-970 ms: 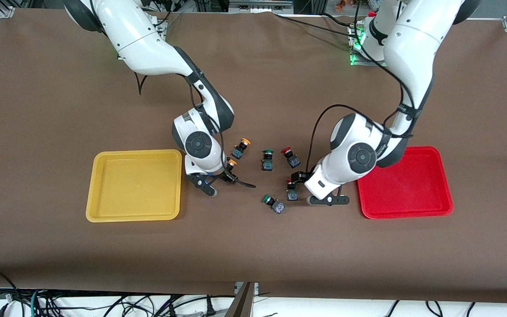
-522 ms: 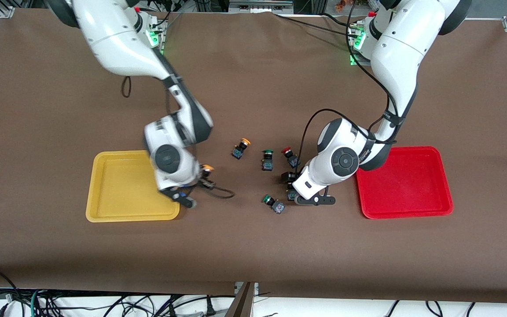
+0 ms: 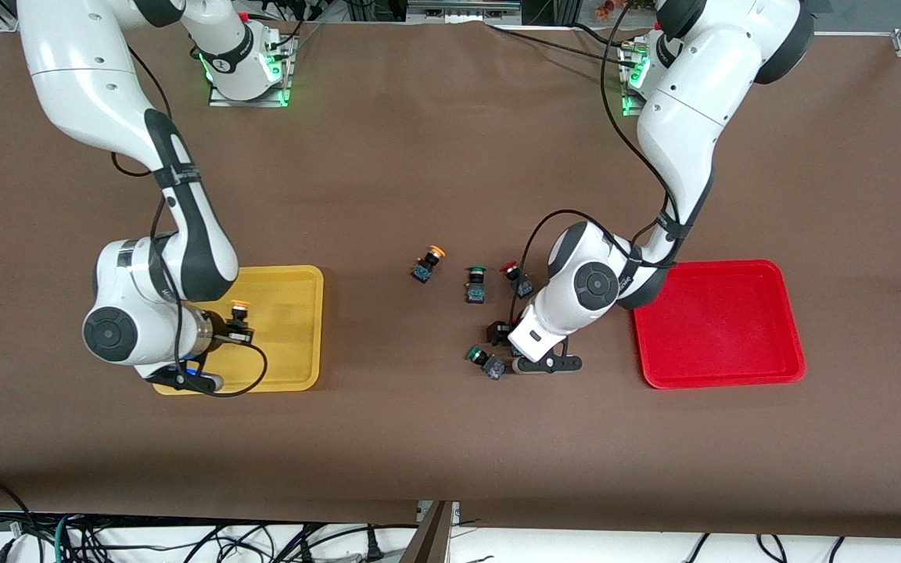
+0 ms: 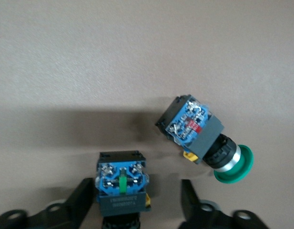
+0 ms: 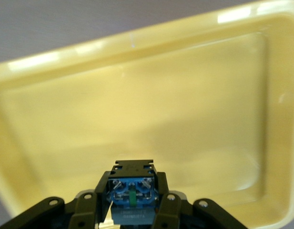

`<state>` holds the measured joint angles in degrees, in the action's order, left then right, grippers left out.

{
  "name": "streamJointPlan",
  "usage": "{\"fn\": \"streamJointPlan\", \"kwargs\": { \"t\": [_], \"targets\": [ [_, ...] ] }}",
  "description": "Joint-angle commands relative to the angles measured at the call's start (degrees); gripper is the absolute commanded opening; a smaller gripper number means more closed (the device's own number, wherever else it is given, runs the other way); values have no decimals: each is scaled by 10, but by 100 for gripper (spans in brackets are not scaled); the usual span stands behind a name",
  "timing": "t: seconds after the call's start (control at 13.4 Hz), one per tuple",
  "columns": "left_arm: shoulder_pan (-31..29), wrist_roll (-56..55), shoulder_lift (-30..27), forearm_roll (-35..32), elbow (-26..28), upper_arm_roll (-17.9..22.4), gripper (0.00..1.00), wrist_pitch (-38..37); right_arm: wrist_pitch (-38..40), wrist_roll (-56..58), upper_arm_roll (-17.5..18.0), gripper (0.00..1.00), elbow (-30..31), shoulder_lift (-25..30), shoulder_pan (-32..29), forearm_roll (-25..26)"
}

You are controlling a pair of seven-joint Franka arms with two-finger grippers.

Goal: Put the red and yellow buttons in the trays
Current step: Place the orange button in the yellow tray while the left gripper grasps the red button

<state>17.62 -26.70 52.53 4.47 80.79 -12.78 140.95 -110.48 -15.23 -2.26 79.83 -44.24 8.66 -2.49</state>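
Yellow tray (image 3: 294,281) sits toward the right arm's end of the desk (image 3: 450,438), red tray (image 3: 720,324) toward the left arm's end, both with nothing lying in them. Right gripper (image 5: 131,202) hangs over the yellow tray, its fingers (image 5: 89,210) closed on a yellow-capped button (image 3: 239,310) by the sides of its black body, blue base showing in the right wrist view. Left gripper (image 4: 137,205) is low over the cluster at mid-desk, fingers (image 4: 85,198) apart and straddling a button (image 4: 123,183) whose cap is hidden in the left wrist view; by its place it is probably the nearer red one, and nothing is gripped yet. Loose on the desk: a second yellow-capped button (image 3: 427,263), a red-capped button (image 3: 517,279), a green-capped button (image 3: 475,285) between those two, and another green-capped button (image 3: 484,362) just beside the left gripper. Judgement: these switches look light, rigid and hard-shelled, not fragile; the smooth round caps would likely slip or roll, so the flat-sided black body above the square base is the place to pinch. Lying on their sides they may skid or pivot if a finger nudges them first, and the green one close by could get bumped. Grey labels on the bodies carry printed lines, too small to read; no brand legible.
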Motion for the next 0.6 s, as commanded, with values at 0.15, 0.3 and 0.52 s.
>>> {"fn": "streamJointPlan", "kwargs": {
  "t": [0.15, 0.3, 0.52],
  "targets": [
    [-14, -5, -19, -10, -18, 6, 0, -26, -24, 88, -14, 4, 36, -3, -35, 0],
    [-37, -1, -61, -10, -19, 6, 0, -107, -18, 92, -13, 100, 31, 1, -37, -8],
    [-93, 64, -125, -10, -20, 5, 0, -209, 0, 39, 21, 100, 18, 29, -6, -11]
  ]
}}
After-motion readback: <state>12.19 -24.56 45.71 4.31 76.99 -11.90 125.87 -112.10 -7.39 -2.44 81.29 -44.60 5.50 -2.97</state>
